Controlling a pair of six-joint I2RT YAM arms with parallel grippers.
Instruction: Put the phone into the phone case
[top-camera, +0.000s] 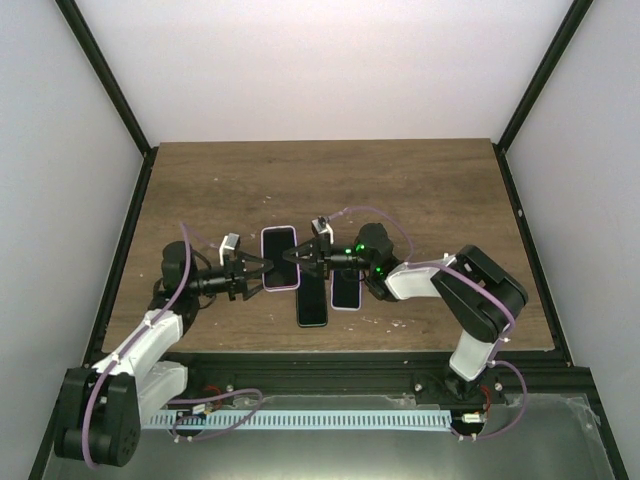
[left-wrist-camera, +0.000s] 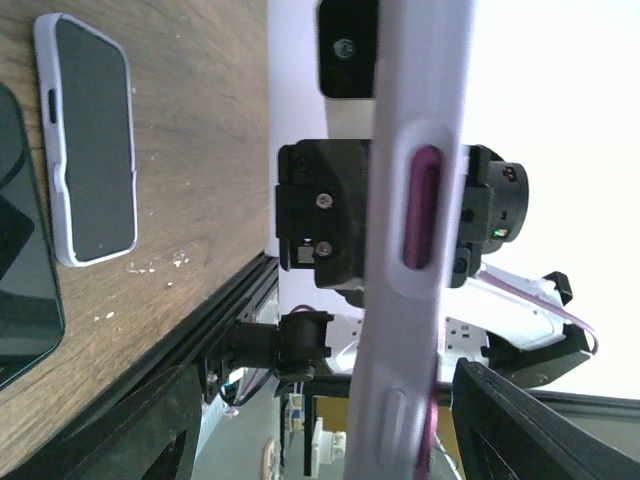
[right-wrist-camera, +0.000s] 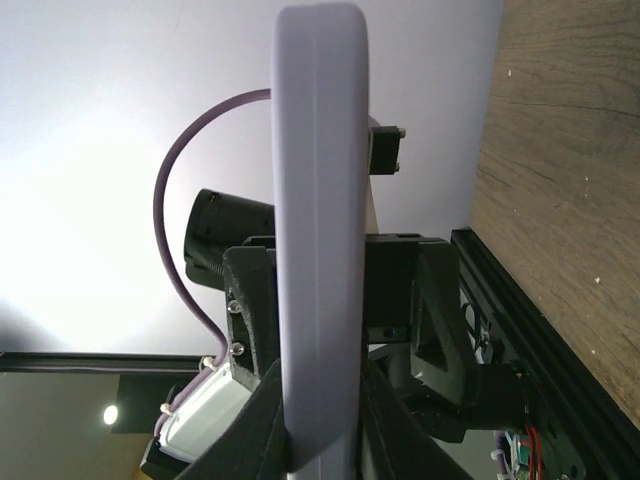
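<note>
Three phone-shaped things are in view: two in lilac and one bare. The bare black phone (top-camera: 312, 300) lies flat on the table (top-camera: 420, 190), near its front edge. Just beside it on the right lies a second case (top-camera: 346, 290), also flat, with a dark face filling it. The lilac case (top-camera: 280, 250) is lifted clear of the wood. It hangs face up between the two grippers, behind and to the left of the black phone. Its upper face looks dark with a pinkish rim, and one side shows a pink button. I cannot tell whether a phone is seated inside it.

There are two arms, one gripper on each. The right gripper (top-camera: 296, 258) is clenched on the right edge of the lilac case, its fingers pressed against both faces. The left gripper (top-camera: 258, 268) stands released, its fingers spread wide on either side of the case's left edge. One finger is clearly off the case.

Each arm carries one purple cable (top-camera: 375, 212) looping along it.

The table is dark, wood-grained board with a few pale specks near the front. Plain white walls (top-camera: 330, 60) close it in on three sides, with black posts (top-camera: 110, 80) running up the corners. A black rail with a white slotted strip (top-camera: 330, 420) crosses the near edge by the arm bases.
</note>
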